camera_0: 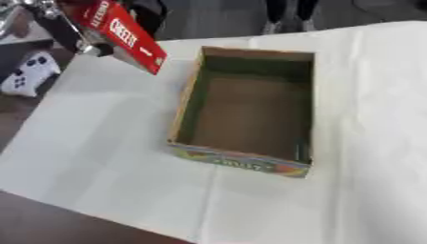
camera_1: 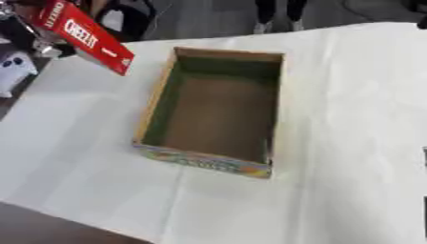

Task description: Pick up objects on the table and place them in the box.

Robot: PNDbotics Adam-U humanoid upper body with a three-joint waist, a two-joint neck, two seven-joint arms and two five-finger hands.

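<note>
A red Cheez-It box hangs tilted above the table's far left, its lower corner pointing down toward the open cardboard box. My left hand comes in from the upper left and is shut on the red box's upper part; much of the hand is hidden behind it. The cardboard box stands in the middle of the white table, its brown floor bare, with a colourful printed front wall. The red box is left of and above the cardboard box's far left corner. My right hand shows in neither view.
A white cloth covers the table, with its front left edge over the dark table top. A white object sits off the cloth at the left. A person's legs stand beyond the far edge.
</note>
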